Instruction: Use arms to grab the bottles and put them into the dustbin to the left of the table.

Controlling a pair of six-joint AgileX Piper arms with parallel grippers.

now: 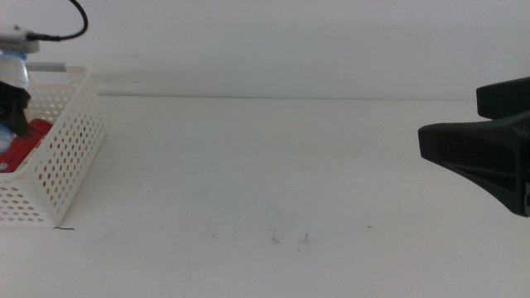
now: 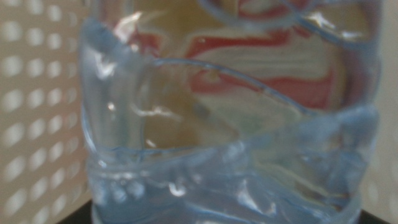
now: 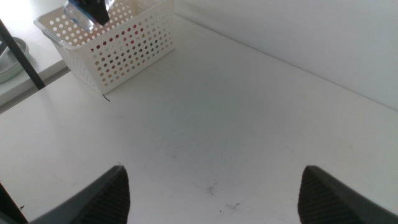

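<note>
The left gripper hung over the dustbin, the white perforated basket standing at the far left of the bench. It appeared only at the edge of the middle view, dark against the basket's interior, with a white housing and a looped black cable above it. The water bottle filled the left wrist view: clear, ribbed, bluish plastic pressed close to the lens, with the basket's dotted wall behind it on one side. Through the bottle's body a red shape showed, blurred and bent by the plastic. The gripper's own fingers could not be made out in that view, so whether they were clamped on the bottle could not be told, though in the right wrist view the bottle sat just under the dark gripper, above the basket's rim.

Inside the dustbin, something red lay low against the near wall, visible over the rim and through the holes.

The right gripper waited over the right side of the bench, well apart from the dustbin. Its two dark fingers stood wide apart with nothing between them, only bare white bench with a few small specks below.
</note>
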